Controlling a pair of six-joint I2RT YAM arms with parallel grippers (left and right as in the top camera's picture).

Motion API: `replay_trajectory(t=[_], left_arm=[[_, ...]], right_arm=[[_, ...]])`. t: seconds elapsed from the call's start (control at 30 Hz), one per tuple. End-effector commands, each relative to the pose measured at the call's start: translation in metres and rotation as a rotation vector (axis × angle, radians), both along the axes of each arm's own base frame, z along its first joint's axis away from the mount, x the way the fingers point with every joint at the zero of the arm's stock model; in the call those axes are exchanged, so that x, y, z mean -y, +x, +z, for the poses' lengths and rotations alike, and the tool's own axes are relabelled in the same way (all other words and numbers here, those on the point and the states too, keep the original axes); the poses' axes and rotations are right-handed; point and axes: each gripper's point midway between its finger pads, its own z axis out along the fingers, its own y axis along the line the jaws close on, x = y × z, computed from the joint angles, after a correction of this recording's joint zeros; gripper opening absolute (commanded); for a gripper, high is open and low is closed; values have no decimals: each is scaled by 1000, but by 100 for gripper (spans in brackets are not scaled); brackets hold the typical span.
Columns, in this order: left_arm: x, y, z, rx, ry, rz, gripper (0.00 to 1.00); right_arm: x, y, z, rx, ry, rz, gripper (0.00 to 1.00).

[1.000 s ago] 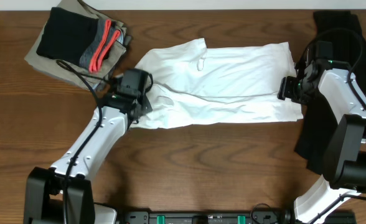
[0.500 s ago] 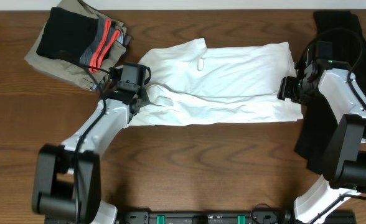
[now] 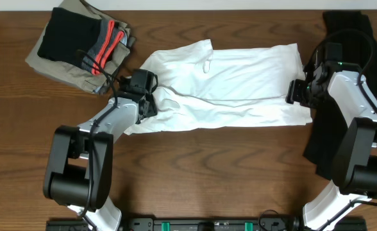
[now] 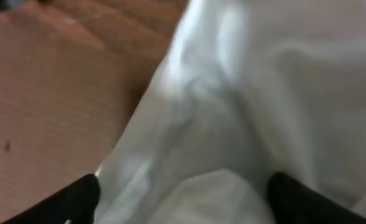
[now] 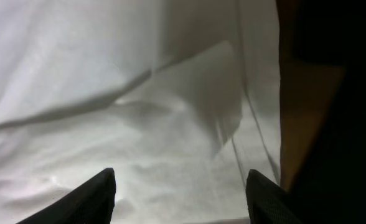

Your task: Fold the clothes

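Nearest, bare wooden table (image 3: pixel 208 173) runs along the front edge. Beyond it the white T-shirt (image 3: pixel 240 83) lies mid-table as a long, creased band running left to right. At its left end the left gripper (image 4: pixel 189 198) hangs over the cloth with its fingers (image 4: pixel 83 194) spread wide, rumpled fabric between them. At the right end the right gripper (image 5: pixel 183 194) also stands spread above flat white cloth, beside a dark garment (image 3: pixel 317 147) on the right. Farthest, at far left, sits a stack of folded clothes (image 3: pixel 79 42).
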Motion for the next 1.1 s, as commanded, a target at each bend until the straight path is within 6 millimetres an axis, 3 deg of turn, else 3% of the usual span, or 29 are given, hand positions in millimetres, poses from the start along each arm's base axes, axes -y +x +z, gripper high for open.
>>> replay_trajectory(t=[0.0, 0.13, 0.27, 0.43, 0.63, 0.83, 1.07], left_arm=[[2, 9, 32, 43, -1, -23, 100], [5, 15, 79, 93, -18, -48, 98], [46, 31, 122, 145, -191, -214, 98], [66, 57, 145, 192, -241, -294, 98], [93, 101, 144, 211, -207, -419, 98], [140, 138, 120, 232, -211, -501, 98], [197, 145, 102, 287, -218, -614, 98]], right_arm=[[-1, 16, 28, 54, -14, 53, 66], [0, 31, 72, 118, -24, 69, 70], [-22, 46, 118, 214, 75, 196, 75], [-33, 49, 145, 250, 92, 249, 78], [-44, 48, 148, 245, 95, 279, 78], [-50, 46, 147, 238, 99, 291, 78], [-50, 43, 146, 222, 102, 290, 77]])
